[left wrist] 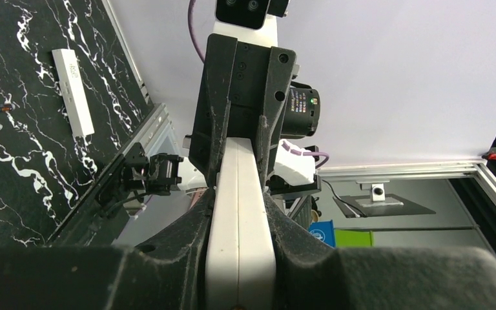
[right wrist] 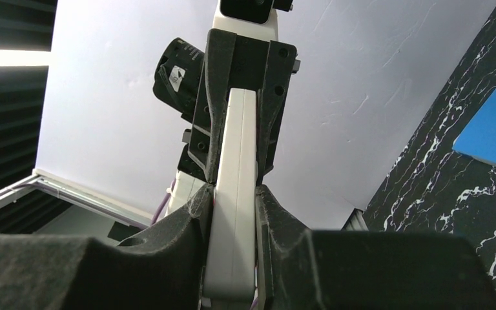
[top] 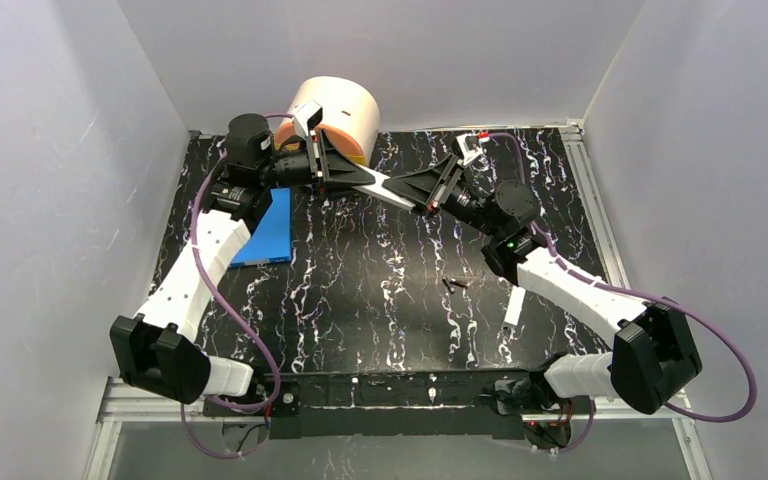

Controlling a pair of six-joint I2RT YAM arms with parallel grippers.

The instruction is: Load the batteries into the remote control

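From above, at your far left a flat blue pad lies on the black marbled worktop, just beside the left arm. Behind it, a white and orange roll stands at the back wall.

Next comes your left hand, raised over the back of the worktop and pointing right. It is clenched on one end of the remote control. The remote control is off the worktop, bridged between the two hands. Your right hand faces the left one and grasps the other end.

The top view shows the remote control only as a short white sliver. The left wrist view shows it edge-on as a slim white slab, with your own fingers pressed on both its sides and the opposite hand clamped on its far end. The right wrist view gives the same grip mirrored, its fingers tight against the slab. Neither wrist view shows the screen or the buttons.

Further right the two batteries lie close together on the worktop, well below the hands. A white bar lies near them to the right. The left wrist view catches both; the right wrist view shows neither, only a corner of the blue pad
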